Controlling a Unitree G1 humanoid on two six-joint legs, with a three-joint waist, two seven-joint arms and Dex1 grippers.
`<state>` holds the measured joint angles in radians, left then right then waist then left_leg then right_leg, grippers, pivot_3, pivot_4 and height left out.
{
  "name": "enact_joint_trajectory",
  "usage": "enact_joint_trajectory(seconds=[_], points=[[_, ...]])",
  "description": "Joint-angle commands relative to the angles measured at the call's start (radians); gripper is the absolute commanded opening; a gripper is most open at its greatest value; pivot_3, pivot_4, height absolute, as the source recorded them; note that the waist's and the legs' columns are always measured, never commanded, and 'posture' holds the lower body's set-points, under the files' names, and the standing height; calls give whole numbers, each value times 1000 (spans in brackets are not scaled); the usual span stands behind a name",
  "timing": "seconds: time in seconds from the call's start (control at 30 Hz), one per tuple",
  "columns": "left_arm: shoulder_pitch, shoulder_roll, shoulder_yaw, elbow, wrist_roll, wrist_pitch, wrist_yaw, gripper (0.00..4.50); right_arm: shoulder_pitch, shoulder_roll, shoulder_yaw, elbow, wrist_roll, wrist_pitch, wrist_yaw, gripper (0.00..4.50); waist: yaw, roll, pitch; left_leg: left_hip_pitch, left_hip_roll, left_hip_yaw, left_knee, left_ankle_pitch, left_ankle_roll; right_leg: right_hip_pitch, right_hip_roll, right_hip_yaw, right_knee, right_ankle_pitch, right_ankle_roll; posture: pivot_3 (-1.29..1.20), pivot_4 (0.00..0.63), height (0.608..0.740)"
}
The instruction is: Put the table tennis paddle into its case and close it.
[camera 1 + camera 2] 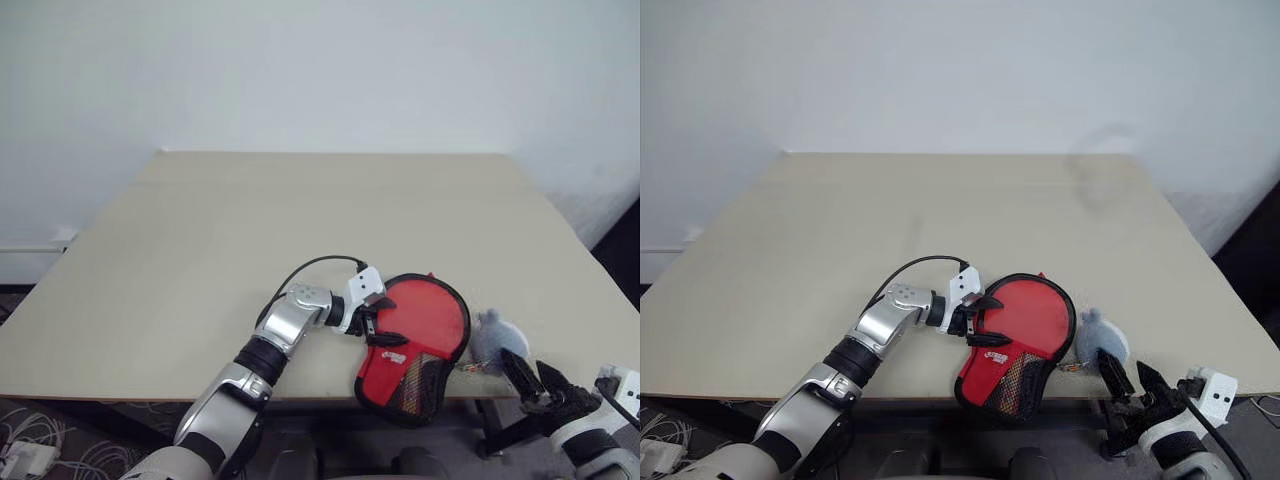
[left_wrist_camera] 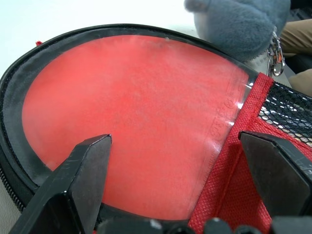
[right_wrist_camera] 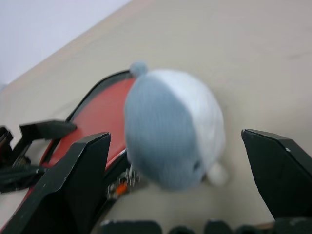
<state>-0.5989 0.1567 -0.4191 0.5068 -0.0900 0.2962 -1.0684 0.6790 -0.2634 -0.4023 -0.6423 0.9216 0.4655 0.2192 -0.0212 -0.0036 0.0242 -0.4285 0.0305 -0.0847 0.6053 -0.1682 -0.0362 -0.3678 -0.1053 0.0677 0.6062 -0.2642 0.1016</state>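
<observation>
Left eye view shows your left gripper (image 1: 377, 322) wide open at the case's (image 1: 405, 385) nine o'clock, pinning it for zipping, while the right gripper (image 1: 535, 380) gapes empty.

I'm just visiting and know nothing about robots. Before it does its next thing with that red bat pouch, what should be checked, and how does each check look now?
1. Table tennis paddle lies inside the case: ok.
2. Case zipped shut: cannot tell, the red face shows through a clear window.
3. Left gripper open at the case: ok.
4. Right gripper open, holding nothing: ok.
5. Grey-blue plush charm clear of the zip: cannot tell.
</observation>
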Motion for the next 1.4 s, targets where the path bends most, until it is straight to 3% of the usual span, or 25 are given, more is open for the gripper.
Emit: enact_joint_trajectory(seconds=[0.03, 0.23, 0.4, 0.73, 0.9, 1.0, 1.27, 1.4], points=[[40, 3, -44, 97, 55, 50, 9, 4500, -50, -73, -98, -48, 73, -4, 10, 4473, -1, 0, 0, 0, 0, 1, 1, 0, 0, 1, -1, 0, -1, 0, 0, 0, 0, 740], [35, -12, -41, 110, 52, 49, 14, 4500, -134, -317, -212, 39, 202, 140, 36, 4473, 1, 3, 2, 0, 0, 7, 7, -2, 3, 2, -4, 0, 0, 0, 0, 0, 0, 740], [39, -21, -38, 109, 49, 52, 20, 4500, -235, -456, -122, 168, 115, 227, 122, 4473, 0, 3, 2, 1, 0, 6, 8, -2, 3, 2, -4, -1, -1, 0, 0, 0, 0, 740], [51, -19, -27, 95, 51, 62, 36, 4500, -397, -484, 47, 357, -14, 312, 262, 4473, 1, 3, 3, 1, -2, 8, 13, -2, 4, 4, -5, -1, -1, 0, 0, 0, 0, 740], [57, -17, -26, 87, 51, 63, 43, 4500, -411, -471, 60, 380, -29, 354, 293, 4473, 1, 3, 2, 1, -2, 8, 12, -2, 4, 4, -5, -1, -1, 0, 0, 0, 0, 740], [63, -14, -26, 79, 51, 65, 45, 4500, -402, -451, 17, 362, -4, 360, 301, 3888, 1, 3, 2, 1, -2, 8, 12, -2, 4, 4, -5, -1, -1, 0, 0, 0, 0, 740], [76, -6, -27, 59, 49, 79, 45, 4500, -284, -360, -127, 226, 119, 370, 299, 1267, 1, 3, 2, 1, -2, 8, 11, -2, 4, 4, -5, -1, -1, 0, 0, 0, 0, 740], [83, 3, -25, 45, 48, 88, 46, 4500, -180, -289, -106, 118, 142, 363, 292, 517, 0, 3, 2, 1, -2, 7, 9, -2, 4, 3, -5, -2, 0, 0, 0, 0, 0, 740]])
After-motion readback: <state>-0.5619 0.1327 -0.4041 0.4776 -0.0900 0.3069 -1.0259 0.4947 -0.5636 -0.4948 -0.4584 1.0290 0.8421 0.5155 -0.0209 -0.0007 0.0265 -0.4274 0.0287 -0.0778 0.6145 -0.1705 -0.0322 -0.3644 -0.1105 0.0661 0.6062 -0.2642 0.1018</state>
